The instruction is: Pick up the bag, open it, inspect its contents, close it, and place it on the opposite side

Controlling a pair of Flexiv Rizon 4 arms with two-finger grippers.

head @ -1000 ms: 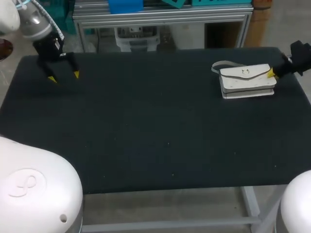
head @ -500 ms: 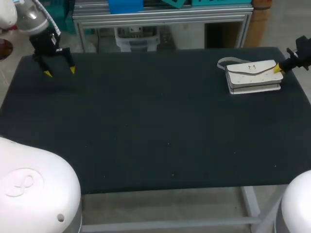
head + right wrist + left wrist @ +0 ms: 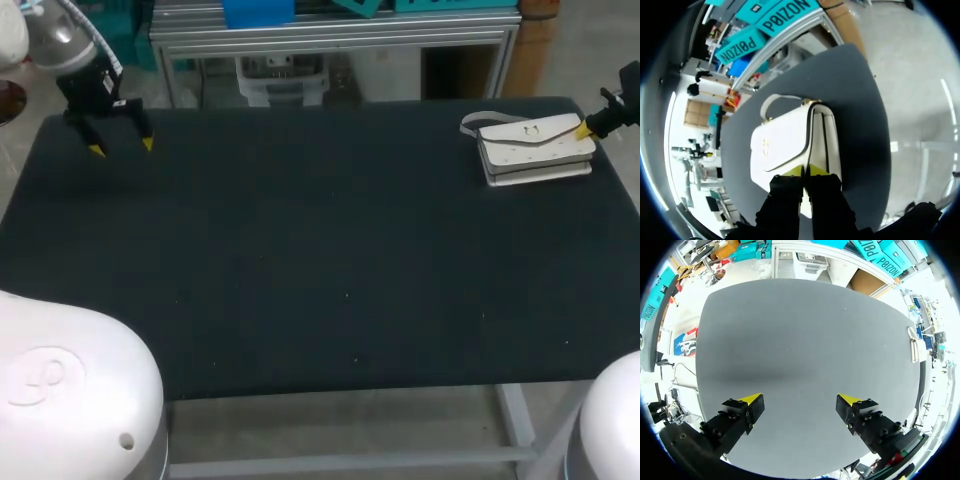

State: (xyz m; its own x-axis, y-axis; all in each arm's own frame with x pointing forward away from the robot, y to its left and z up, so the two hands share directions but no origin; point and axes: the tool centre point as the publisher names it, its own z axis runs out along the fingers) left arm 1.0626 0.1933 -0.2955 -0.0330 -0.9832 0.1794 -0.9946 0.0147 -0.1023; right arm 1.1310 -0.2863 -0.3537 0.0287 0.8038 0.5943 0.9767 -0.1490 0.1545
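Observation:
The white bag [image 3: 535,150] is at the table's far right, flap up, with its strap [image 3: 480,122] curling off its left end. My right gripper [image 3: 582,130] comes in from the right edge and is shut on the flap's edge at the bag's right end. In the right wrist view the two yellow tips [image 3: 807,171] press together on the edge of the bag [image 3: 785,145]. Whether the bag rests on the table or hangs just above it I cannot tell. My left gripper [image 3: 120,146] is open over the far left corner, with nothing between its fingers [image 3: 800,400]. From there the bag [image 3: 914,345] is a small shape far across the table.
The black table [image 3: 320,260] holds nothing else. The bag lies close to the table's right edge [image 3: 620,190] and its back edge.
The right gripper has drawn the bag to the right and toward the back of the table. The left gripper has moved slightly back and left, still open.

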